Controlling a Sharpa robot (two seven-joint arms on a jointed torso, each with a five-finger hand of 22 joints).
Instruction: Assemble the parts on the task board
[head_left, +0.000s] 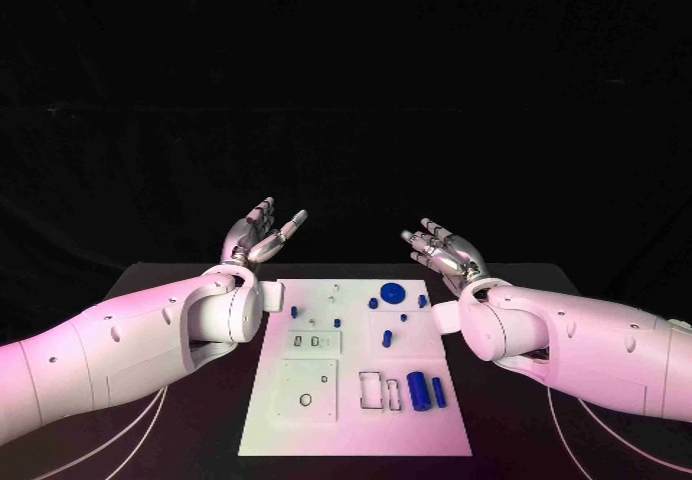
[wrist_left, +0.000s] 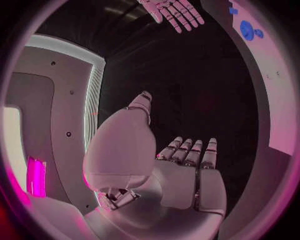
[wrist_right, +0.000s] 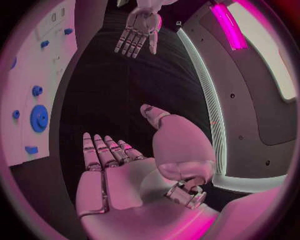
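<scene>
Nothing started: I had left hand (head_left: 263, 234) and right hand (head_left: 446, 250) spread, empty, beyond task board (head_left: 361, 365). Next: reach a blue part (head_left: 418, 390).

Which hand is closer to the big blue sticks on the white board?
Probably the right hand: the blue sticks lie on the task board's right side, nearer that arm. Both hands, left hand too, are open.

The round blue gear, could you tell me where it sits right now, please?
In the head view the round blue gear lies near the far edge of the task board, on its right half, close to the right robot hand.
</scene>
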